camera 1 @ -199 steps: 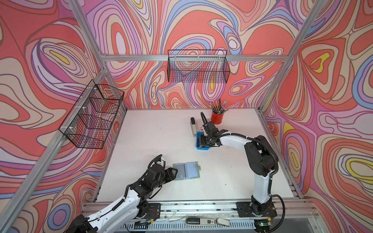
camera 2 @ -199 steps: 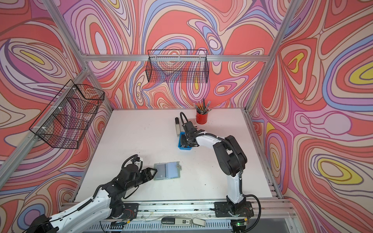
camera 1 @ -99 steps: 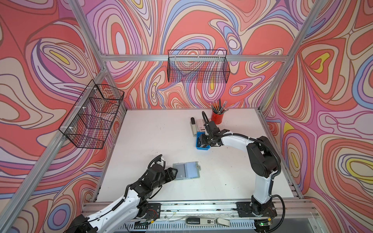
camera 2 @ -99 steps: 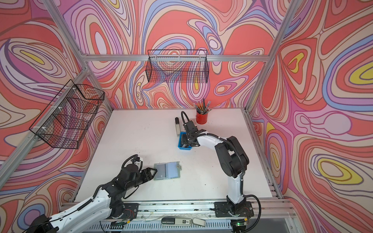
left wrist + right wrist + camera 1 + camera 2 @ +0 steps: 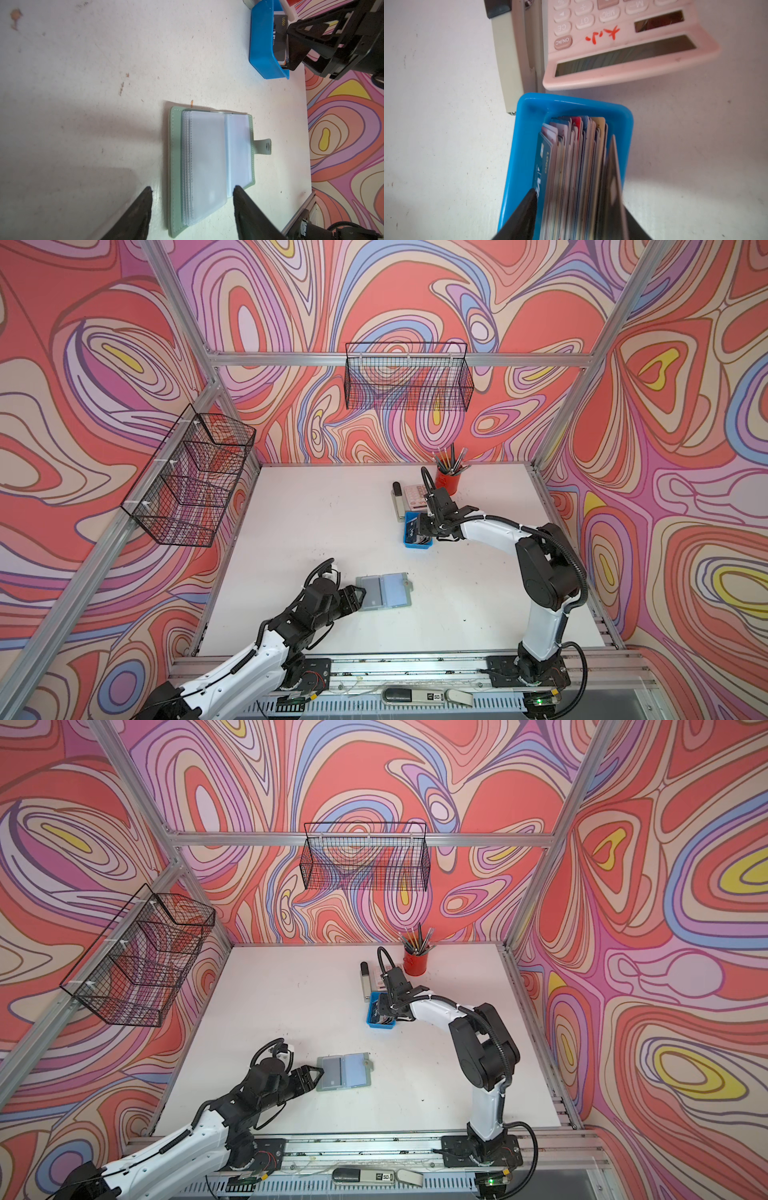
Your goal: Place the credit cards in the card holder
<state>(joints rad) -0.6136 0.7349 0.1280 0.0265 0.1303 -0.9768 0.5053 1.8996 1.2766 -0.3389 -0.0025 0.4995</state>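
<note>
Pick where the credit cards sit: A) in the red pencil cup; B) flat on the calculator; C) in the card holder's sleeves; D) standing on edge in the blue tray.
D: the credit cards stand on edge inside the blue tray, straddled by the right end effector.

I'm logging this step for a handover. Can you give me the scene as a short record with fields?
holder: open on the table, clear sleeves up
cards: on edge in the blue tray
left gripper: open, tips at the holder's edge
right gripper: jaws astride the cards in the tray; grip unclear
nearby: calculator next to the tray, red cup of pencils beyond it
</note>
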